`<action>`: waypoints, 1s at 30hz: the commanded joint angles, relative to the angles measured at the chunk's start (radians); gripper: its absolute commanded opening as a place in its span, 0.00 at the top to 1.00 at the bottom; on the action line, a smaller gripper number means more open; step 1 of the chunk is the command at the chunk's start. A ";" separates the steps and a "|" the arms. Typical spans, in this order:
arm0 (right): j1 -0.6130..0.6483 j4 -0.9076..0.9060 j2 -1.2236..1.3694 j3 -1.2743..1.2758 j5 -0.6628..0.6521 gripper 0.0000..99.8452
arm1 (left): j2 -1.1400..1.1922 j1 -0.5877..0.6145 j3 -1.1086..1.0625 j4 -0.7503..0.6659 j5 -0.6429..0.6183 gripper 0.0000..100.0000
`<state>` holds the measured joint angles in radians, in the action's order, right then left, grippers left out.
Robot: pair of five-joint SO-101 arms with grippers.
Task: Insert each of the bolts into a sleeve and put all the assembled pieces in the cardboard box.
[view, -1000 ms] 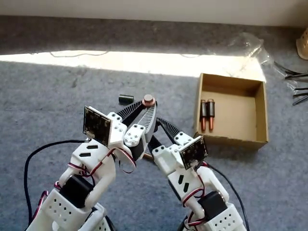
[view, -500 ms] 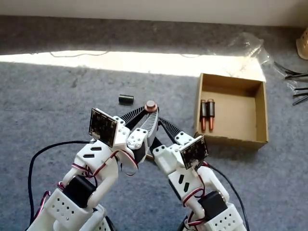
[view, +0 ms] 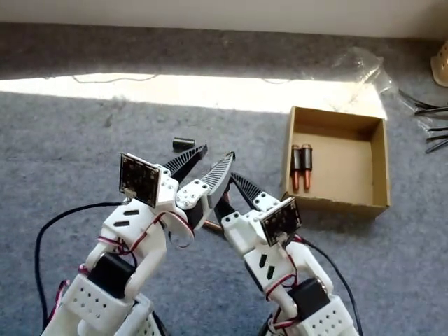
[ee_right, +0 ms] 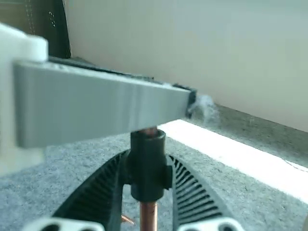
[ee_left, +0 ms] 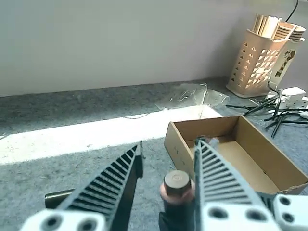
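My right gripper (ee_right: 147, 169) is shut on a black sleeve (ee_right: 146, 163) held upright, with a copper bolt (ee_right: 149, 214) running through it. The bolt's round head (ee_left: 176, 185) stands between the spread fingers of my left gripper (ee_left: 169, 144), close to one finger (ee_left: 216, 185). From above, the open left gripper (view: 218, 152) hangs over the right gripper (view: 234, 183) and hides the piece. A loose black sleeve (view: 183, 143) lies on the carpet just beyond. The cardboard box (view: 378, 168) to the right holds two assembled pieces (view: 301, 166).
Crumpled clear plastic (view: 360, 66) lies behind the box, and black ties (view: 430, 129) lie at the far right. A beige utensil holder (ee_left: 257, 57) stands against the wall. A sunlit strip (view: 175, 89) crosses the grey carpet.
The left gripper was shut on the bolt's head; it has let go and now stands open. The left arm shifted slightly, and its finger now covers the head from above.
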<state>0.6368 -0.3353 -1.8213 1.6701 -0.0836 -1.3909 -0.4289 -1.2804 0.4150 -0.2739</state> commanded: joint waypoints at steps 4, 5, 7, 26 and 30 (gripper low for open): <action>0.004 0.031 -0.016 0.094 -0.008 1.00 | -0.018 0.012 0.033 -0.008 -0.018 0.83; 0.004 0.031 -0.016 0.094 -0.008 1.00 | -0.018 0.012 0.036 -0.008 -0.018 0.83; 0.004 0.031 -0.016 0.094 -0.008 1.00 | -0.018 0.018 0.056 0.006 -0.018 0.83; -0.125 0.004 -0.016 0.094 -0.008 1.00 | -0.341 0.311 0.159 0.206 0.041 0.83; -0.203 0.004 -0.016 0.093 -0.008 1.00 | -0.389 0.321 0.097 0.206 0.107 0.83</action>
<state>0.4925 -0.3337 -1.8228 1.6701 -0.0852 -1.7392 -0.1266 -1.1546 0.6191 -0.2140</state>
